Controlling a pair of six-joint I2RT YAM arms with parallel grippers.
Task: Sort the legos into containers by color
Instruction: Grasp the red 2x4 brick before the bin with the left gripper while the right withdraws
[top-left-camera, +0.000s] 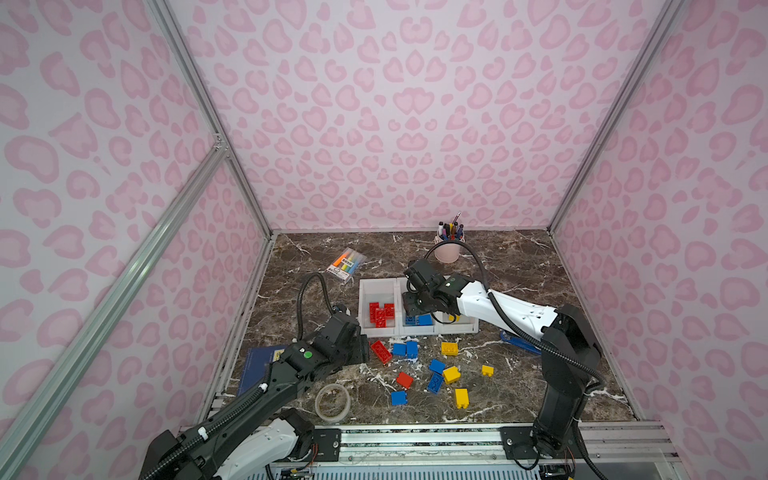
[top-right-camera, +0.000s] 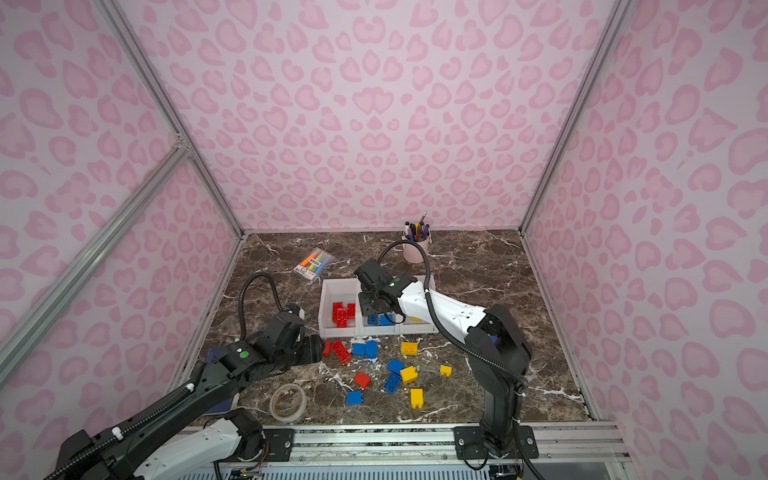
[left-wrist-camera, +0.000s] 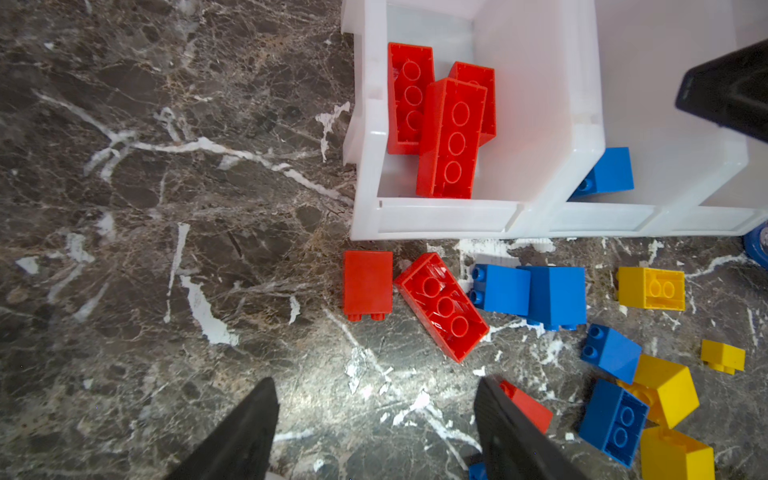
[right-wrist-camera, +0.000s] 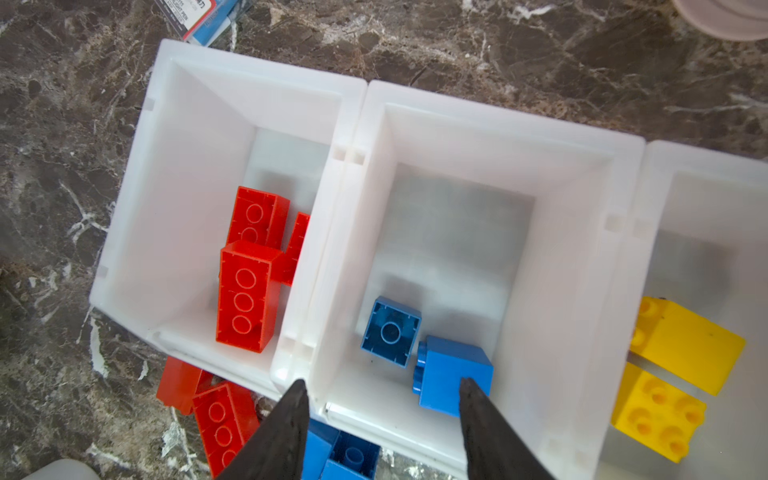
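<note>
Three joined white containers (top-left-camera: 377, 332) stand mid-table. The left one holds red legos (right-wrist-camera: 245, 299), the middle one two blue legos (right-wrist-camera: 453, 374), the right one yellow legos (right-wrist-camera: 681, 340). My right gripper (right-wrist-camera: 382, 395) hangs open over the middle container's front with nothing between its fingers. Loose legos lie in front of the row: a red oblong (left-wrist-camera: 442, 307), a red square (left-wrist-camera: 368, 284), blue ones (left-wrist-camera: 528, 297) and yellow ones (top-left-camera: 449, 348). My left gripper (left-wrist-camera: 376, 415) is open low over bare table, just left of the red pair (top-left-camera: 381, 351).
A pink pen cup (top-left-camera: 447, 251) stands at the back and a highlighter pack (top-left-camera: 345, 266) lies behind the containers. A tape roll (top-left-camera: 332, 402) and a blue book (top-left-camera: 259, 365) lie front left. A blue tool (top-left-camera: 519, 343) shows under the right arm.
</note>
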